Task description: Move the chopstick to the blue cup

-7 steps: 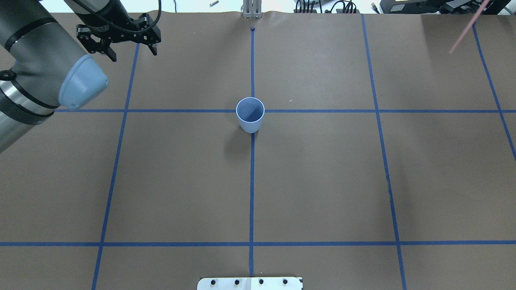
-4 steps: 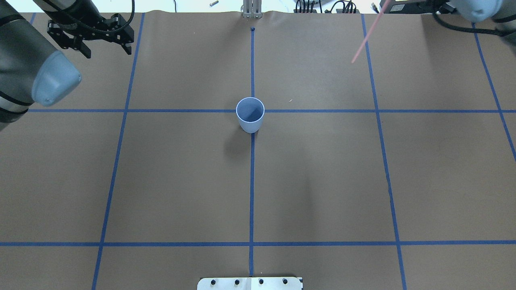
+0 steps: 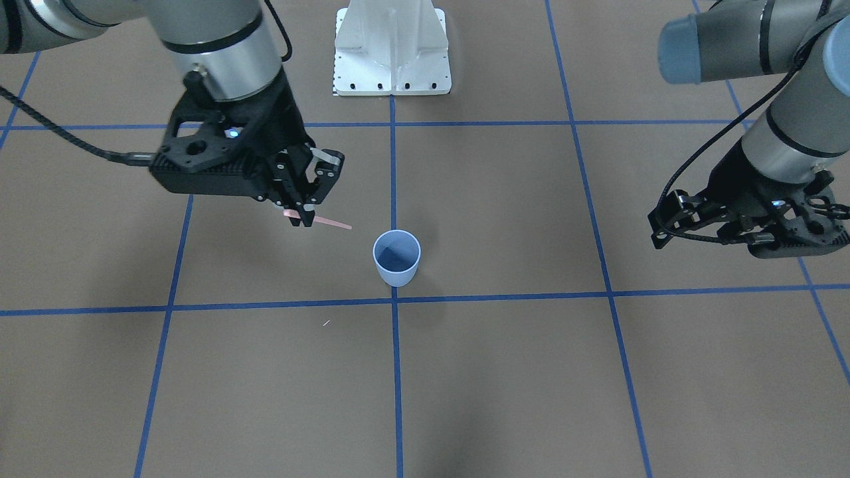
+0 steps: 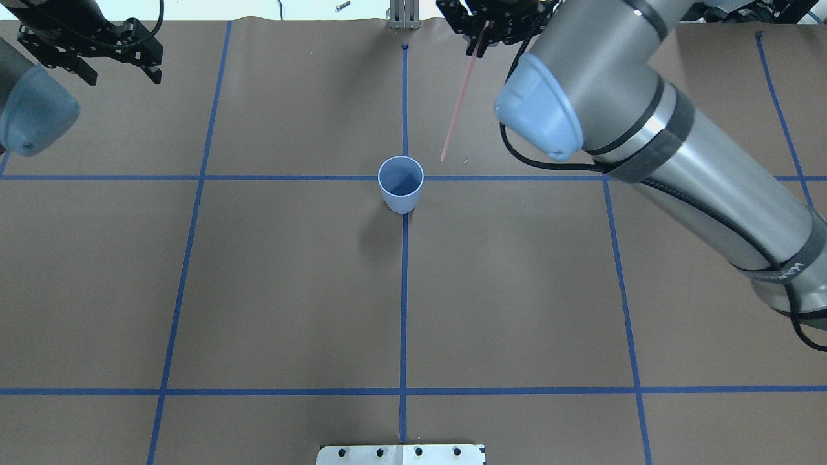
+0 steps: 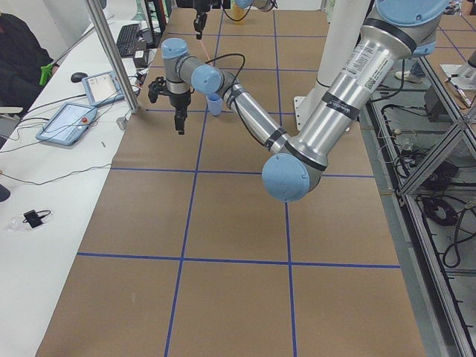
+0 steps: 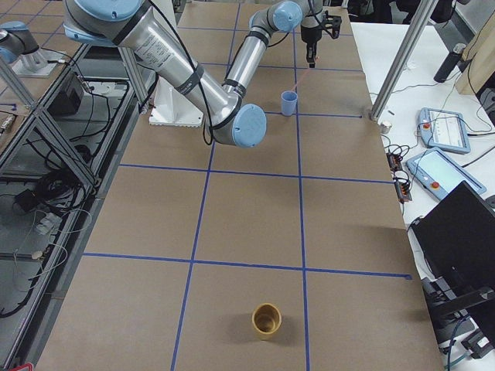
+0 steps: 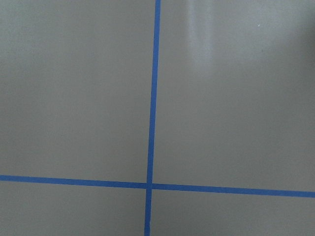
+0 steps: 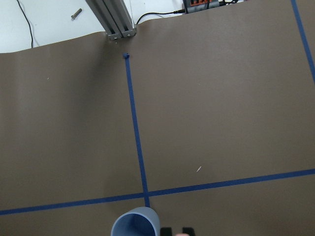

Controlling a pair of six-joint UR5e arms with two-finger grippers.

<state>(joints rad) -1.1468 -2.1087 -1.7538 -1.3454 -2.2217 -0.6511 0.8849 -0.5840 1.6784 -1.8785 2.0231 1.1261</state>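
Chopstick (image 4: 460, 100), thin pale-pink stick, likely light, stiff, slick (apt to swivel), pinched near one end by right gripper (image 4: 481, 41), tip near small pale-blue plastic cup (image 4: 400, 197).

— Any writing here that you can read?
— None. The left arm (image 5: 327, 123) has dark print (image 5: 362, 58) along its silver tube in the left side view, but it is too small to make out.
— And the right arm (image 4: 646, 123)?
— There is pale lettering (image 4: 791, 267) on its dark band, but it is blurred and unreadable.
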